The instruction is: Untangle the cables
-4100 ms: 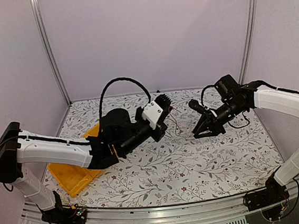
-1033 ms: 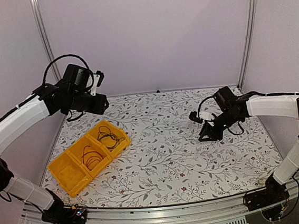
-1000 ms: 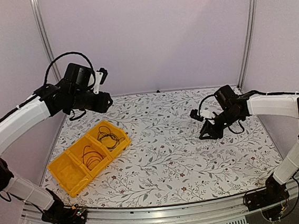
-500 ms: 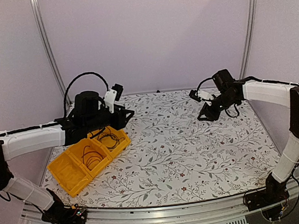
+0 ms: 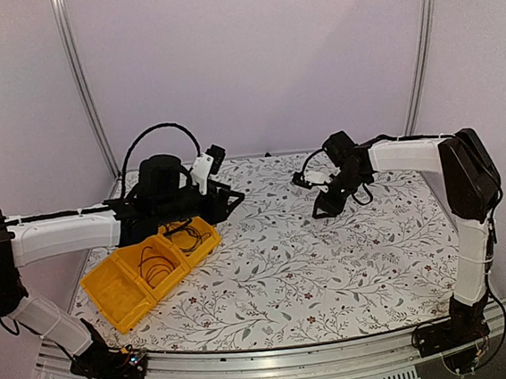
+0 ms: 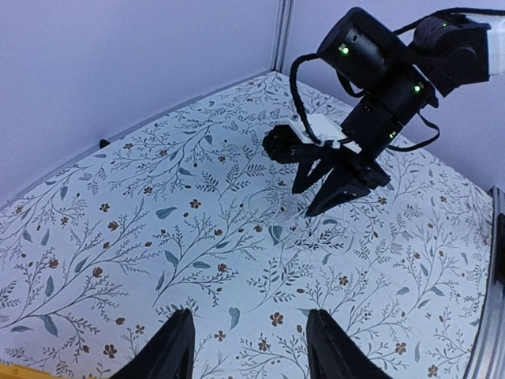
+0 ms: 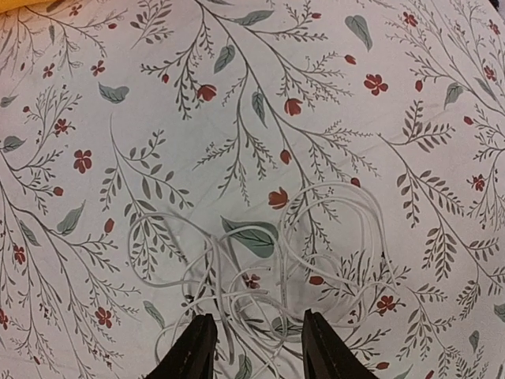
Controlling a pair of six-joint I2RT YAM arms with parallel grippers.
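A: Under your right hand, toward the far side of the bench, the pale cable lies in a loose heap of overlapping loops. That hand is released: the fingers stand apart just over the near strands and hold nothing.

B: So what bites you if you close there?

A: You probably pinch two or three strands at once, because they cross right where the fingertips sit. Lift that bundle and the loops may draw tight instead of opening. Pick a single outer loop instead.

B: And the other side?

A: Your left hand is released too and empty, hanging over bare bench well apart from the pale cable. Its arm sits just over the far end of the yellow bin. The black cable rests in the bin's far compartment and the dark coil in the middle one. A low sweep toward the centre could nudge the bin or drag a coil out.

B: Anything else?

A: The pale strand is thin and hard to read against the flowered print, so you may misjudge height, scrape the bench or close on nothing. And the heap is small: bring both hands in together and the fingers could knock each other.
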